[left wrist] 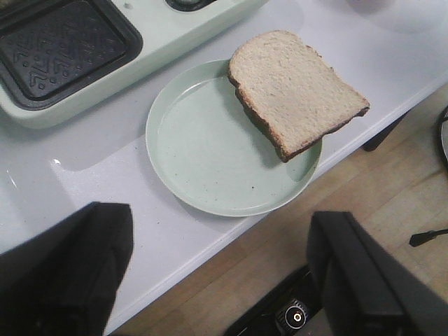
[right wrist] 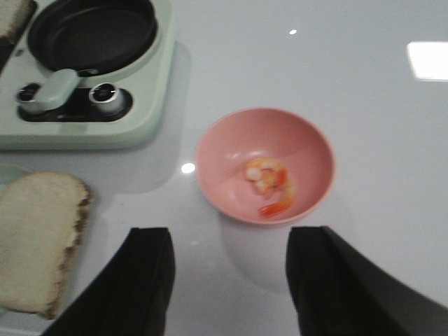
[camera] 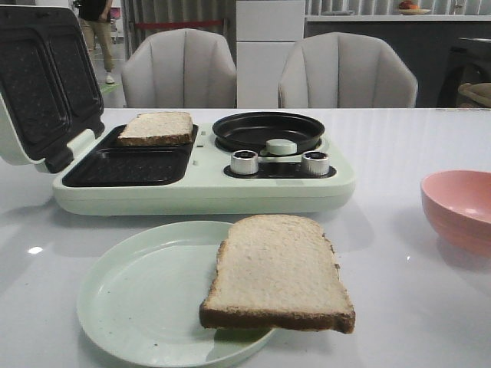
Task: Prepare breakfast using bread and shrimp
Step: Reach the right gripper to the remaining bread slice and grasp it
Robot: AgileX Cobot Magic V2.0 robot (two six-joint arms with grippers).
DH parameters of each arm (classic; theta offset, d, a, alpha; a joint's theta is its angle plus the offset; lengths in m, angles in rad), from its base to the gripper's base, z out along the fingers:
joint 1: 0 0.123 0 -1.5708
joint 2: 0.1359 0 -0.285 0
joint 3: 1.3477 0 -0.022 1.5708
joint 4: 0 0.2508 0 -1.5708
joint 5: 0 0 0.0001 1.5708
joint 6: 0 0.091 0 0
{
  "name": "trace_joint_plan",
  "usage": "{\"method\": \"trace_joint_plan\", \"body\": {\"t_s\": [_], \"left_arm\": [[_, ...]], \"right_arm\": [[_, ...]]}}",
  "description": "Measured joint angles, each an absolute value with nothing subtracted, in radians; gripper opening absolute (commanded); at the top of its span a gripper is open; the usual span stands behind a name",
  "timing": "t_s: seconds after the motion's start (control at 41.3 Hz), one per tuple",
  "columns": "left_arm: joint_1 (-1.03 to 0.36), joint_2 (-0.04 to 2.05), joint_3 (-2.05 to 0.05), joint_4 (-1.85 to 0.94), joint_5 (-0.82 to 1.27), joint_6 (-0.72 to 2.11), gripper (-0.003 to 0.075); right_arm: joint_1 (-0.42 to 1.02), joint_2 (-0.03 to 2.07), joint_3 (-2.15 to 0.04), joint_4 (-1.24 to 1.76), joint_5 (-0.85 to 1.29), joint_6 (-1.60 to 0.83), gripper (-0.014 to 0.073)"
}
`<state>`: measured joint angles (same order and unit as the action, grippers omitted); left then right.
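Note:
One bread slice lies in the far tray of the pale green breakfast maker. The other bread slice lies on the pale green plate, overhanging its right rim; it also shows in the left wrist view and the right wrist view. The shrimp lies in the pink bowl, at the table's right in the front view. My left gripper is open and empty above the table's front edge. My right gripper is open and empty, just short of the bowl. Neither gripper shows in the front view.
The maker's lid stands open at the left. Its round black pan, pale green knob and two metal dials are on its right half. Two chairs stand behind the table.

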<state>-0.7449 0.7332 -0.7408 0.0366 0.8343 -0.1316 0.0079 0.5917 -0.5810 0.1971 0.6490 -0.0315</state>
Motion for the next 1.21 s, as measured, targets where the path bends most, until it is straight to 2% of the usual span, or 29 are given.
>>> {"method": "trace_joint_plan", "body": {"t_s": [0.291, 0.605, 0.872, 1.138, 1.211], "left_arm": [[-0.745, 0.676, -0.705, 0.033, 0.765, -0.131, 0.0570], [-0.745, 0.676, -0.703, 0.032, 0.731, -0.131, 0.0570], [-0.745, 0.676, -0.702, 0.032, 0.729, -0.131, 0.0570], [-0.745, 0.676, -0.702, 0.032, 0.729, -0.131, 0.0570], [-0.745, 0.676, -0.702, 0.032, 0.729, -0.131, 0.0570]], "right_arm": [[0.100, 0.856, -0.581, 0.587, 0.744, -0.209, 0.0477], [0.279, 1.253, -0.593, 0.872, 0.590, -0.397, 0.0477], [0.291, 1.524, -0.696, 1.006, 0.576, -0.531, 0.0477], [0.291, 1.678, -0.775, 1.021, 0.565, -0.546, 0.0475], [0.291, 1.699, -0.797, 1.023, 0.567, -0.550, 0.0442]]}}
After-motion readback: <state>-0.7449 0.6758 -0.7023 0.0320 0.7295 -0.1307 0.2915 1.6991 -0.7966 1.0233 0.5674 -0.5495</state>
